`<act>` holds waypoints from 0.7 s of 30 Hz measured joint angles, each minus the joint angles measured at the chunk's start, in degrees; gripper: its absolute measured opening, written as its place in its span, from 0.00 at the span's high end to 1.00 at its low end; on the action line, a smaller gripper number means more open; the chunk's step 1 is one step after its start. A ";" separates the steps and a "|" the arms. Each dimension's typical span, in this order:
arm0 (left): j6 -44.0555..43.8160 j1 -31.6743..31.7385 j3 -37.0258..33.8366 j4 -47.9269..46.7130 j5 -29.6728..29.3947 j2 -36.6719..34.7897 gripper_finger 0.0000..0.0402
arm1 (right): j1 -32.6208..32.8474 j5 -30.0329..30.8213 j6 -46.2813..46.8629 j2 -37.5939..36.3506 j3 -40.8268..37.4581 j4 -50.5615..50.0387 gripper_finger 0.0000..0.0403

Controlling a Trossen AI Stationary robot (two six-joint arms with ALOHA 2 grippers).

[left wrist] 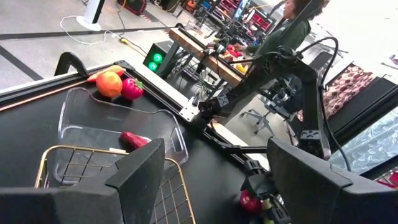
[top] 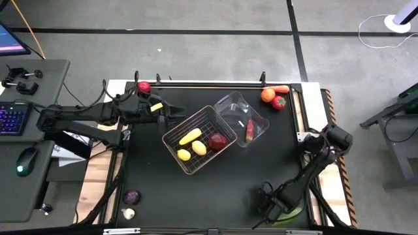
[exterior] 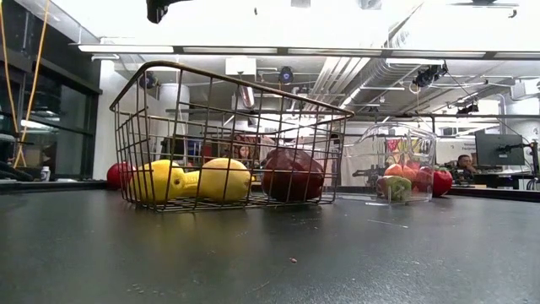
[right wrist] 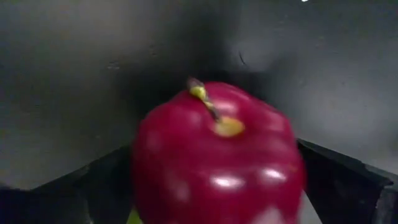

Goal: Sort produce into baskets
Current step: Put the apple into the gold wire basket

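Your right end effector (top: 266,207) is down at the near edge of the desk (top: 215,189), toward the right corner, and its wrist camera is filled by a red apple (right wrist: 217,155) sitting between the two dark fingers (right wrist: 348,180) — stem up. You cannot tell from these views whether the fingers are pressing on it or only flanking it.

Your left end effector (top: 171,111) hangs over the far left part of the desk, just beside the wire basket (top: 171,140), and its fingers (left wrist: 140,168) are spread apart with nothing between them.

The wire basket sits mid-desk and holds a banana (top: 190,136), two lemons (top: 199,148) and a dark red fruit (top: 218,141). The clear tub (top: 235,104) touches its far right corner and holds a reddish piece (top: 249,130).

Unsorted produce lies around the edges — another apple (top: 144,87) at the far left, an orange (top: 268,95), a carrot (top: 281,89) and a red fruit (top: 279,102) at the far right, a purple onion (top: 132,196) and white garlic (top: 128,213) at the near left.
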 joint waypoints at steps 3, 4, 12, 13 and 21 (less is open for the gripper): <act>0.00 0.00 0.00 0.00 0.00 0.00 0.33 | -0.02 -1.58 -1.35 0.42 0.00 -0.15 0.08; 0.00 0.00 0.00 0.01 0.00 0.00 0.33 | -0.12 -2.08 -2.29 0.25 0.17 -0.90 0.10; 0.00 0.00 0.00 0.04 -0.10 0.00 0.33 | -3.63 5.48 -11.04 -6.89 6.91 -22.08 0.32; 0.00 0.00 0.00 0.04 -0.29 0.00 0.33 | -4.68 8.22 -11.96 -8.41 8.05 -25.26 0.32; 0.00 0.00 0.00 0.02 -0.89 0.00 0.33 | -18.27 38.10 -20.97 -19.87 12.18 -26.21 0.31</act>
